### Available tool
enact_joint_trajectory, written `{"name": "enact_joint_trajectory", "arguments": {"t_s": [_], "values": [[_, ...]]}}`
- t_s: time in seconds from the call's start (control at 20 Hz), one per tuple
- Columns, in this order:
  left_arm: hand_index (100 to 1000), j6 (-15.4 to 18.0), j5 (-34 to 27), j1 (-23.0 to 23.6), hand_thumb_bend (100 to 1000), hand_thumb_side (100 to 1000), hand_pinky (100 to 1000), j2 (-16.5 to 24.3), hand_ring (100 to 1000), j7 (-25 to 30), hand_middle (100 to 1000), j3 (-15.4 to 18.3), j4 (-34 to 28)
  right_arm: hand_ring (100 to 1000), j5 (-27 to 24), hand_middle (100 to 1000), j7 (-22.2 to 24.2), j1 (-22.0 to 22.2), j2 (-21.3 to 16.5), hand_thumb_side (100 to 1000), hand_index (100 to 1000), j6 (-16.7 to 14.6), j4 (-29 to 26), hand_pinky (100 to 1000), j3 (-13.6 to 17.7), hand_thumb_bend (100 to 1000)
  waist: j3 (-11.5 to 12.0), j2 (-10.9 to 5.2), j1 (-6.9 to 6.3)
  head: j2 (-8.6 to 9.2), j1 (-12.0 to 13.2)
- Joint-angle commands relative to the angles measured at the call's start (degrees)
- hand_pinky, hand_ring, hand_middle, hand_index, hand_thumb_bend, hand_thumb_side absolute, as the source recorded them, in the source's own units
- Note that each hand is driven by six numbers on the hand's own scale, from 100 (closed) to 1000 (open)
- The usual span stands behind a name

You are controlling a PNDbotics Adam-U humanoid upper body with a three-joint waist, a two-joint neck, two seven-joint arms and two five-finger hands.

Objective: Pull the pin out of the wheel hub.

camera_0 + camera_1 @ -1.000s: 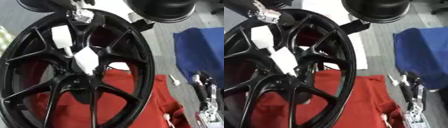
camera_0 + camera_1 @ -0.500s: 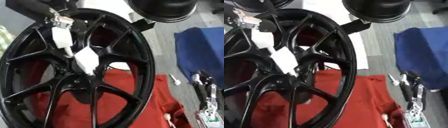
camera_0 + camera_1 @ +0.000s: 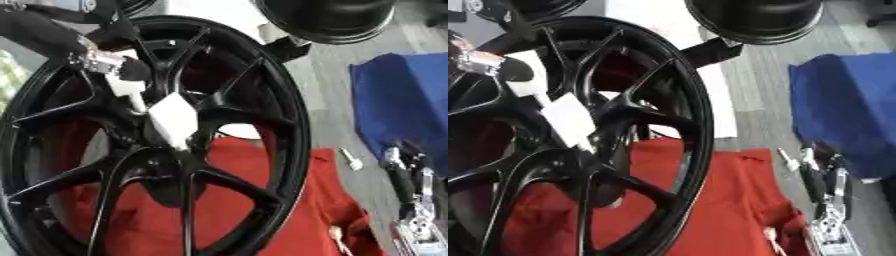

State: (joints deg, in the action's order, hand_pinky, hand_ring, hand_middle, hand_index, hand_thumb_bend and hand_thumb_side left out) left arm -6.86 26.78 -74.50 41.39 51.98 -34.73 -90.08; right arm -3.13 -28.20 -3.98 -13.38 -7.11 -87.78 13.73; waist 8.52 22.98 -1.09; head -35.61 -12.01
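The left hand (image 3: 105,55) reaches in from upper left, fingers open near the white pin (image 3: 131,90) at the black wheel hub (image 3: 171,122). The right hand (image 3: 411,190) rests idle, fingers relaxed, lower right.

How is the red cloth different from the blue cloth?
The red cloth lies under and behind the black wheel, partly hidden by its spokes; the blue cloth lies off to the right, apart from the wheel. The red one carries a small pale object near its lower edge; the blue one looks bare. Both lie spread flat on the grey floor.
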Motion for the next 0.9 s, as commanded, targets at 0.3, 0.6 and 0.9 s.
{"name": "enact_joint_trajectory", "arguments": {"t_s": [0.3,0.6,0.9], "values": [[898,0.0,2.9,-0.2,524,916,928,0.9,864,0.0,809,0.6,2.0,847,0.0,697,-0.1,-0.2,-1.0,545,852,0.1,-1.1,680,0.1,246,-0.3,-0.98,0.3,0.66,0.8],[882,-2.9,2.7,-0.2,413,809,889,-0.2,839,0.0,783,0.8,1.7,847,-0.1,697,0.2,-0.4,-0.9,544,851,0.4,-1.1,680,-0.1,251,-0.5,-0.93,0.47,0.69,1.1],[857,-3.6,2.5,-0.4,381,780,854,-1.2,815,0.0,754,-0.1,1.8,847,-0.2,697,0.3,-0.5,-0.7,548,852,0.4,-1.1,681,-0.1,251,-0.7,-0.83,0.65,0.59,1.4]]}}
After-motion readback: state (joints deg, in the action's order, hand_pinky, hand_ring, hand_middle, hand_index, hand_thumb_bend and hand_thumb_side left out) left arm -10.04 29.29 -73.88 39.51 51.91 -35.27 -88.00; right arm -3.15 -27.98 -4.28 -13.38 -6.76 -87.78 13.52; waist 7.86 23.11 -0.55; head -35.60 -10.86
